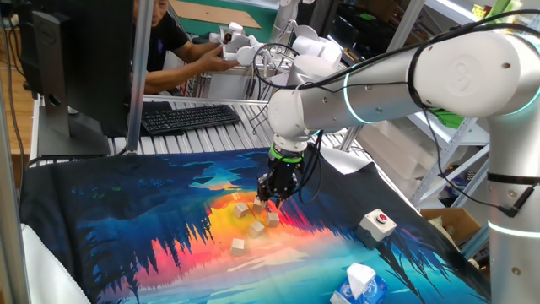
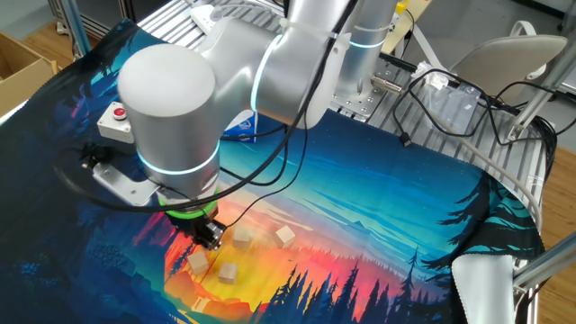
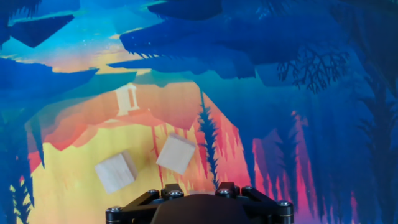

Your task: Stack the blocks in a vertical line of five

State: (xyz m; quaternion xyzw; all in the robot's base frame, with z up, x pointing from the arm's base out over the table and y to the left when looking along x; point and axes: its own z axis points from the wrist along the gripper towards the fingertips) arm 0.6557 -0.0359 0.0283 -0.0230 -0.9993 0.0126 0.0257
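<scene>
Looked down on a soft cloth mat (image 1: 126, 219), printed with a sunset scene in deep blue, orange and yellow and lying in slight folds at its edges. Found the blocks (image 1: 257, 226), small plain cubes of pale raw wood with sharp corners, scattered loose and unstacked on the orange-yellow middle of the mat, some near each other, one (image 1: 238, 246) a little apart toward the front edge. Counted four of them (image 2: 228, 272) in the other fixed view. Caught two in the hand view, one (image 3: 115, 172) lying flat, the other (image 3: 176, 154) turned corner-on just beside it.

Traced the smooth white rounded arm (image 1: 456, 67) down to a dark, angular gripper (image 1: 272, 200), poised low above the far side of the cluster. Had the jaws partly open, the fingertips small and dark in both fixed views, and the black bolted housing (image 3: 199, 202) visible from the hand camera.

Noted a white box (image 1: 377, 224) with a red round button and a white-and-blue tissue pack (image 1: 361, 283) well off to one side of the cubes.
</scene>
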